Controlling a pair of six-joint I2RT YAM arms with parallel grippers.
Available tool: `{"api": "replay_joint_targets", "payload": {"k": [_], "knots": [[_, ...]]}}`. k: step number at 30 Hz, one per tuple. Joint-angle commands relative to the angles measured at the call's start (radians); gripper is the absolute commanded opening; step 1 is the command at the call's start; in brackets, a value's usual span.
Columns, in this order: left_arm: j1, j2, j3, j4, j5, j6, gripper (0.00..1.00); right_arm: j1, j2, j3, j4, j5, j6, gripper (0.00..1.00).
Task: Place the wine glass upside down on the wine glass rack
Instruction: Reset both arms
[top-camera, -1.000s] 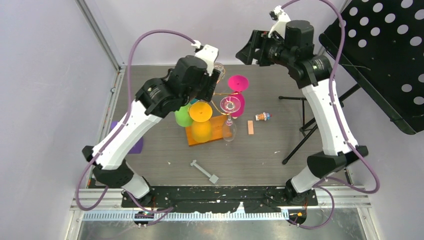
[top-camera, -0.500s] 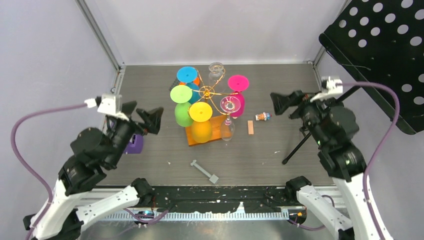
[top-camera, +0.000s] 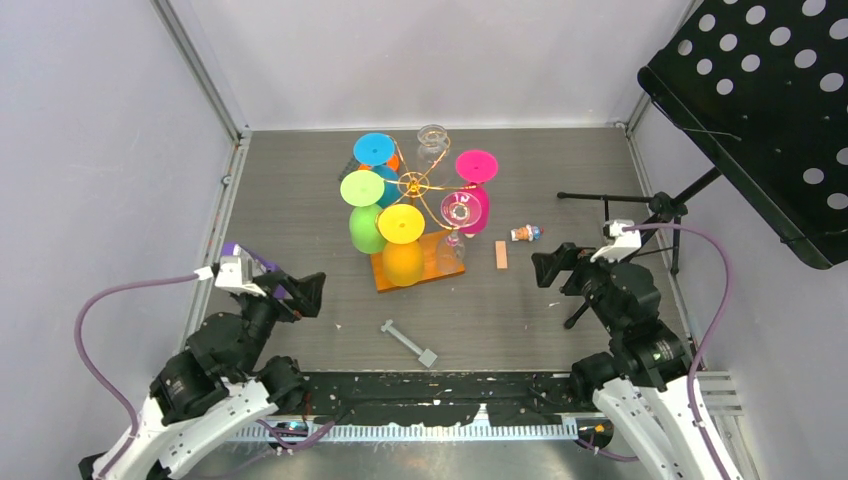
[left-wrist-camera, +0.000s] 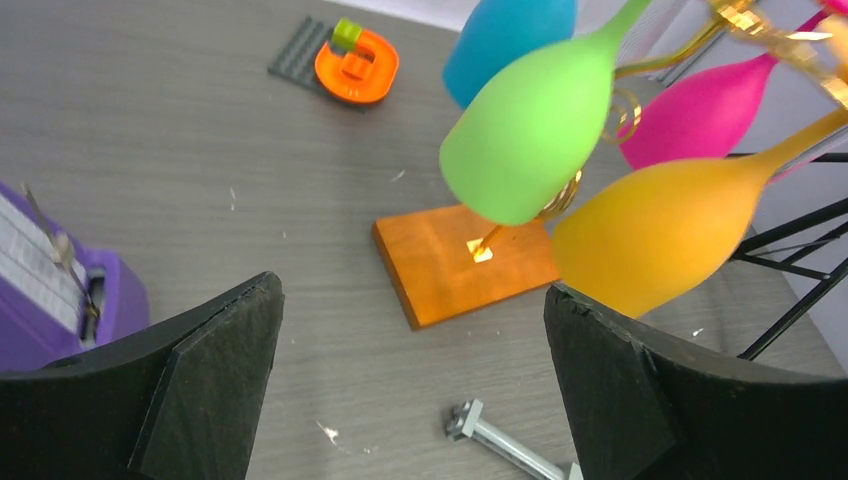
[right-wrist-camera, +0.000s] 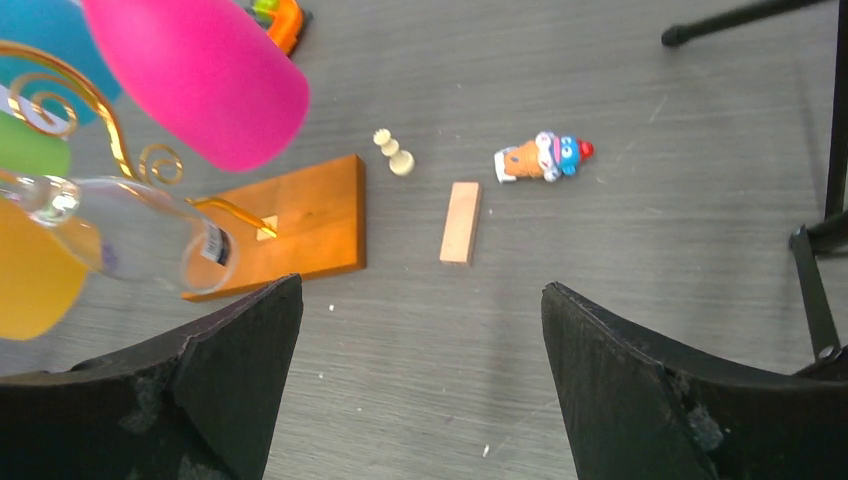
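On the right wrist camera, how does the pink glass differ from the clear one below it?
The pink glass is opaque and matte; the clear glass is see-through. The clear glass carries a small dark label near its rim; the pink glass shows none. The clear glass's rim overlaps the orange base of the wine glass rack in view, while the pink glass sits higher in frame. Both hang tilted, bowl downward.

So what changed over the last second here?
Both arms pulled back from over the wine glass rack toward their bases. The left gripper and right gripper are now open and empty. The rack and its hanging glasses stayed put.
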Motion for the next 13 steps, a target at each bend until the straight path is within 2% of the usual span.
{"api": "replay_joint_targets", "payload": {"k": [1,6,13], "knots": [[-0.004,-0.079,-0.111,-0.050,-0.047,-0.143,1.00,-0.001,-0.033,-0.062,-0.004,0.037,0.024,0.95],[-0.004,-0.154,-0.201,-0.085,-0.081,-0.177,1.00,-0.001,-0.069,-0.094,0.022,0.064,0.039,0.95],[-0.004,-0.224,-0.231,-0.104,-0.091,-0.196,1.00,-0.001,-0.067,-0.091,0.013,0.077,0.041,0.95]]}}
